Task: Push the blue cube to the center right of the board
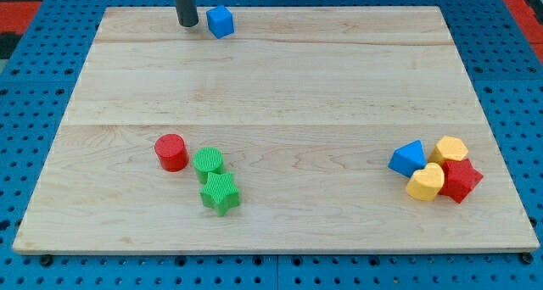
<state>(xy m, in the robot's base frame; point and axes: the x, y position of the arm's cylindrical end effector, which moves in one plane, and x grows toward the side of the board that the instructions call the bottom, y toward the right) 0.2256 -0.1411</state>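
The blue cube [220, 22] sits near the view's top edge of the wooden board [280, 78], left of centre. My tip [187, 24] stands on the board just to the cube's left, a small gap apart from it. The dark rod comes down from the view's top.
A red cylinder [171, 152], a green cylinder [209, 163] and a green star [221, 193] lie at the lower left. At the lower right a blue triangular block [408, 158], a yellow hexagon [450, 149], a yellow heart [426, 182] and a red star [460, 181] cluster together.
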